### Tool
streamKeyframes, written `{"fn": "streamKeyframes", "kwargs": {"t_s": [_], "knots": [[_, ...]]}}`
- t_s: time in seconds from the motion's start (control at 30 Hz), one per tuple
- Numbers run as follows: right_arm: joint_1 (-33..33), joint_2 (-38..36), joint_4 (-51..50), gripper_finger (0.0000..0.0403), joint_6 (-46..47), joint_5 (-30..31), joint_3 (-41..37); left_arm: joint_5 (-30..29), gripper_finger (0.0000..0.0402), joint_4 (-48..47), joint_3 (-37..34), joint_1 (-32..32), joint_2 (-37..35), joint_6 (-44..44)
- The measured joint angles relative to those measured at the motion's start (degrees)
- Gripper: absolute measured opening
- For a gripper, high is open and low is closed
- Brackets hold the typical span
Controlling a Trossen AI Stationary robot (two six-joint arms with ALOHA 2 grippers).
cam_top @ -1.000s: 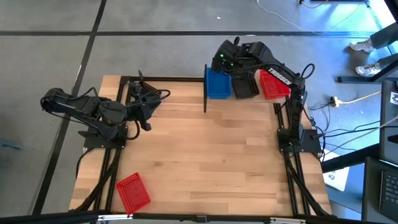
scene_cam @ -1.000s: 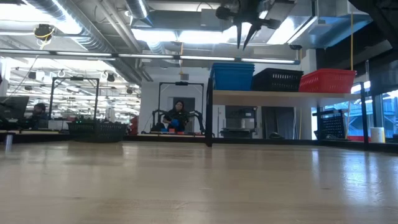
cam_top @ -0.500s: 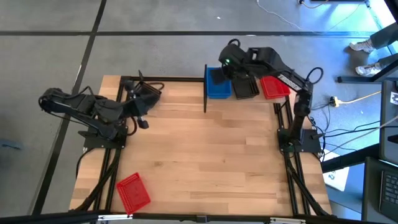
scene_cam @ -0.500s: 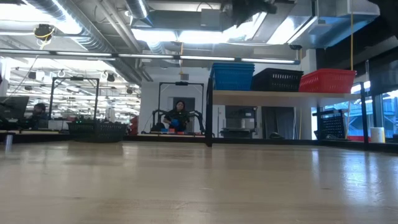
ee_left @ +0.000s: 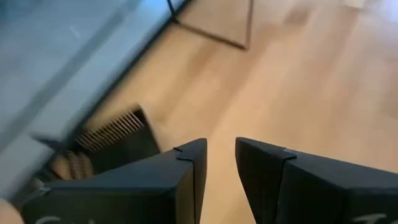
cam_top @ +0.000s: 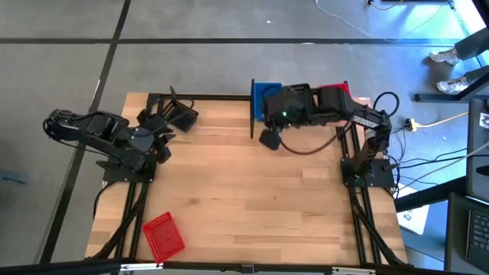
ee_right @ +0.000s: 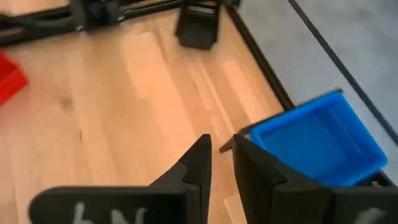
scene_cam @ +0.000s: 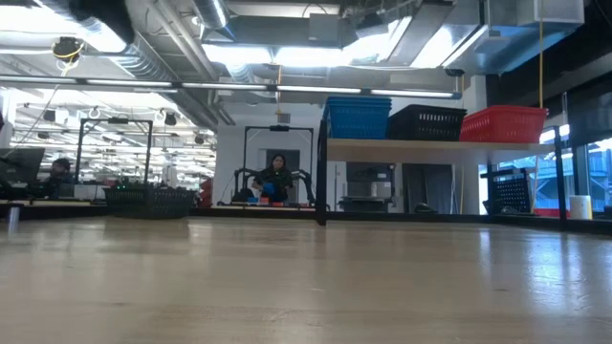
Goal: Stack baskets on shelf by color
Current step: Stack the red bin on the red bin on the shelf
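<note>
In the high view, working from the left of the frame: the left gripper (cam_top: 157, 131) sits at the left edge of the surface (cam_top: 244, 198), just beside a black basket (cam_top: 183, 116) lying at the upper left corner. The left wrist view shows its fingers (ee_left: 186, 180) nearly closed with only a narrow gap, grasping nothing, and pointing at bare table to the side of that black basket (ee_left: 118, 140). A red basket (cam_top: 163, 235) lies alone at the lower left, well apart from both arms. Neither loose basket shows any contents. At upper centre-right stands the shelf (scene_cam: 421, 144); the low view shows three groups on its board, in order: blue baskets (scene_cam: 358, 117), black baskets (scene_cam: 426, 122), red baskets (scene_cam: 503, 124). The colours are kept in separate positions so each stack stays single-coloured. How many baskets each stack holds cannot be told. The right gripper (cam_top: 269, 138) hangs over the surface just in front of the shelf's blue end; its wrist view shows the fingers (ee_right: 198, 168) close together and empty, with the top blue basket (ee_right: 314, 140) open and empty. Judged from this layout, two baskets remain unstacked.
</note>
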Motion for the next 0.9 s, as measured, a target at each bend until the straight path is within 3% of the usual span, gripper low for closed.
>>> {"fn": "streamKeyframes", "kwargs": {"t_s": [0.07, 0.2, 0.33, 0.53, 0.73, 0.9], "knots": [[1.51, -0.2, 0.03, 0.0064, -2.55, -0.43, 0.0, 5.16, 0.0077, -0.92, 0.0, 0.8, 0.02, -2.67], [3.14, -0.79, 0.05, 0.0064, -6.98, -8.81, 0.02, 15.39, 0.0077, -0.57, 0.0, 1.23, 0.09, -5.75], [3.83, -0.89, -1.08, 0.006, -9.57, -14.04, 0.02, 17.2, 0.0077, -0.52, 0.0, 1.04, 0.24, -11.06], [3.99, -2.01, -7.83, 0.0057, -9.58, -14.51, 0.02, 22.58, 0.0077, -0.59, 0.0, -0.23, 1.74, -12.01], [3.97, -4.35, -8.35, 0.0056, -9.77, -14.51, 0.02, 31.58, 0.0077, -0.76, 0.0, -3.98, 5.87, -12.54], [3.97, -6.29, -8.35, 0.0056, -9.82, -14.51, 0.04, 38.13, 0.0077, -0.74, 0.0, -9.24, 11.21, -20.63]]}}
